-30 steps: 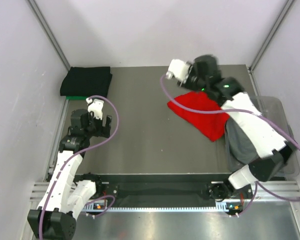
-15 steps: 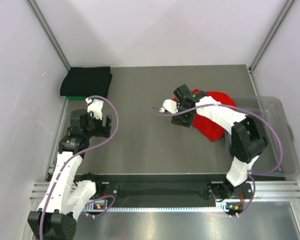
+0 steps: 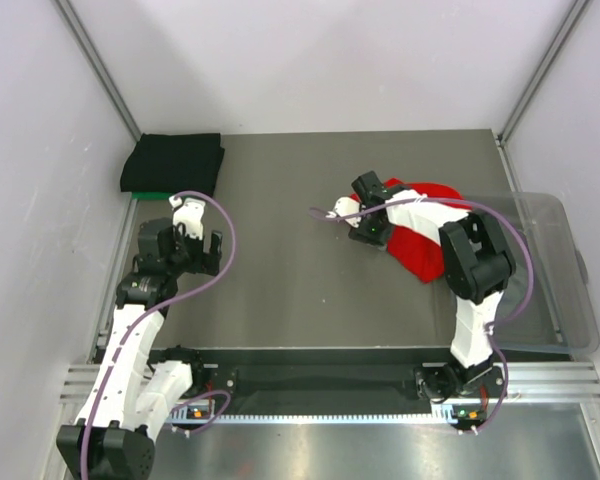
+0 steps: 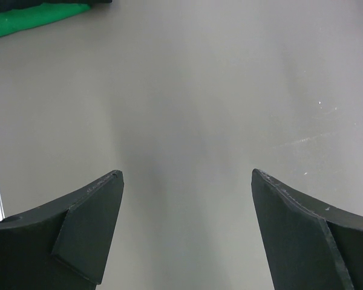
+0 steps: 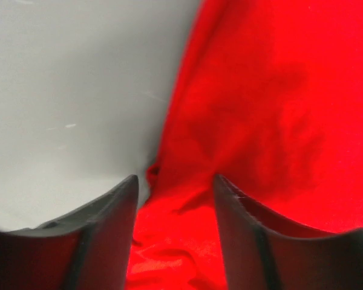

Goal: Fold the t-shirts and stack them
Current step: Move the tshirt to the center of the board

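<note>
Near side first: your left gripper (image 4: 186,173) hasn't moved in the last second. It's parked well above the bare table (image 3: 280,290) with the jaws wide apart and nothing between them, so it's out of play for now.

The change is on the right. A second ago that arm was up high over the far side of the red t-shirt (image 3: 425,255). Now the right gripper (image 5: 175,176) is down at table level on the shirt's left edge. The jaws are half-closed and straddle a bunched fold of the hem. I can't tell whether they're actually pinching cloth or just sitting around it.

The red shirt is still a crumpled heap, right of centre and just beside the clear bin (image 3: 570,265). It hasn't visibly spread since the arm came down.

Far left corner: the black t-shirt (image 3: 172,162) is folded and sits on top of a green one (image 4: 36,15).

My read is that you're at the start of the red shirt. That's an edge grab to drag it flat, and no fold is made yet. Confirm the hold before you pull.
</note>
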Robot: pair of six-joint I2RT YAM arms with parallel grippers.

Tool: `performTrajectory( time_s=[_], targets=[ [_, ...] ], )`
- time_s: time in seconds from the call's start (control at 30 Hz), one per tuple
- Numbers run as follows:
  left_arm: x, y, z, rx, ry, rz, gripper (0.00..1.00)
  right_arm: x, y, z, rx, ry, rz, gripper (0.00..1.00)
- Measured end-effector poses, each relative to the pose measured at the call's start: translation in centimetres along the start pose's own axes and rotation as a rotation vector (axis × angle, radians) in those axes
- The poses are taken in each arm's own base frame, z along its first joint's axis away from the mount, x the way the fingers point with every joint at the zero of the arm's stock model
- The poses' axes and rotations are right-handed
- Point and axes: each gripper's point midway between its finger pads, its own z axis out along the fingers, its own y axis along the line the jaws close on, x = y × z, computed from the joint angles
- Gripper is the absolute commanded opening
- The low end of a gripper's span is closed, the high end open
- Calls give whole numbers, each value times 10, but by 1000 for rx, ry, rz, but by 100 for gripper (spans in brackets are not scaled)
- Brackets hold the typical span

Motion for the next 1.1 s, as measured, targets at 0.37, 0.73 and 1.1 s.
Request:
performTrajectory(
  time_s=[0.37,0.73,1.1],
  targets=[
    [0,1,0,-5,0,-3,91,-30,-11,-33,91,-86,-58,1],
    [0,32,-3,-164,-3,-37,92,-197,17,-255,337,-707,-334,0],
    [-2,36,-7,-192,-21,-40,93,-120,-131,-143,355,-500,191,44]
  ],
)
